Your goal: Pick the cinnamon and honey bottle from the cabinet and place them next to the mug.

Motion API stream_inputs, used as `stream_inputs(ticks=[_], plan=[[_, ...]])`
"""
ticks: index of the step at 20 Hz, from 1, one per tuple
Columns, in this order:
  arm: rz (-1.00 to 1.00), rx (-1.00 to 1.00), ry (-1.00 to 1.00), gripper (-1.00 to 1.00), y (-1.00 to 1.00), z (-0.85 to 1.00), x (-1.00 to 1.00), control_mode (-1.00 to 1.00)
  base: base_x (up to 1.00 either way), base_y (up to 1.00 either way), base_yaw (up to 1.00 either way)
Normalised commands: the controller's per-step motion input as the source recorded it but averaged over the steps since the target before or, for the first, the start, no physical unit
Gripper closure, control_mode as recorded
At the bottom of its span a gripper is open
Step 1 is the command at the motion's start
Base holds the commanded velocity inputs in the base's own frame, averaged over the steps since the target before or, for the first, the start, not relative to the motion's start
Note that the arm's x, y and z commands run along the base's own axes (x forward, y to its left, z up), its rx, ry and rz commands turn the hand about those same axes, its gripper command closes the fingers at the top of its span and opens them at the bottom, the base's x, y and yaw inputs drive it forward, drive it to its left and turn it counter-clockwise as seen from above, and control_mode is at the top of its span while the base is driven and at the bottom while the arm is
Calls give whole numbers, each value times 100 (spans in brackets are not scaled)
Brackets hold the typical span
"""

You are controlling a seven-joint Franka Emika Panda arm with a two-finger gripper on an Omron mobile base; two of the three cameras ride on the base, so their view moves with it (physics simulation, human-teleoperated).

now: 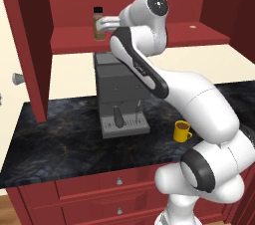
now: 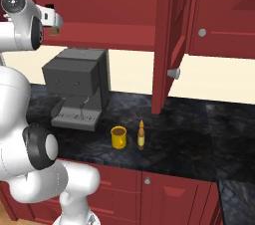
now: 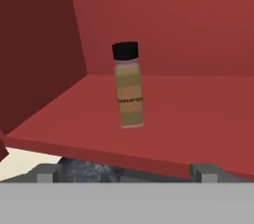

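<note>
Up at the cabinet, the gripper has its two finger tips spread wide apart with nothing between them. One finger tip sits low on one side of the hand view and the other low on the opposite side, both just short of the front edge of the red shelf.

Straight ahead of the gripper, centred between the two tips but farther in, stands the cinnamon: a small jar with a black cap, brown contents and a tan label. It stands on the cabinet shelf, near the cabinet's side wall, and appears slightly tilted in the hand view. There is a clear gap between it and the tips. From the left base view the cinnamon sits on the shelf just beside the end of the white arm.

Below the cabinet, a grey coffee machine stands on the dark marbled counter. To the right of the machine, near the counter's front edge, is the yellow mug. The honey bottle, slim and amber with a pointed tip, stands upright on the counter just beside the mug, on the side away from the machine. Red drawers with round knobs run under the counter.
</note>
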Motion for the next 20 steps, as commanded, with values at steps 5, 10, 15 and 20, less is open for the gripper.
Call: stream_inputs(ticks=[5, 10, 15, 20], plan=[[0, -4, 0, -100, 0, -7, 1, -100, 0, 0, 0], [0, -3, 0, -100, 1, 0, 3, -100, 0, 0, 0], [0, -2, 0, -100, 7, 0, 29, -100, 0, 0, 0], [0, 0, 0, -100, 12, 0, 32, -100, 0, 0, 0]])
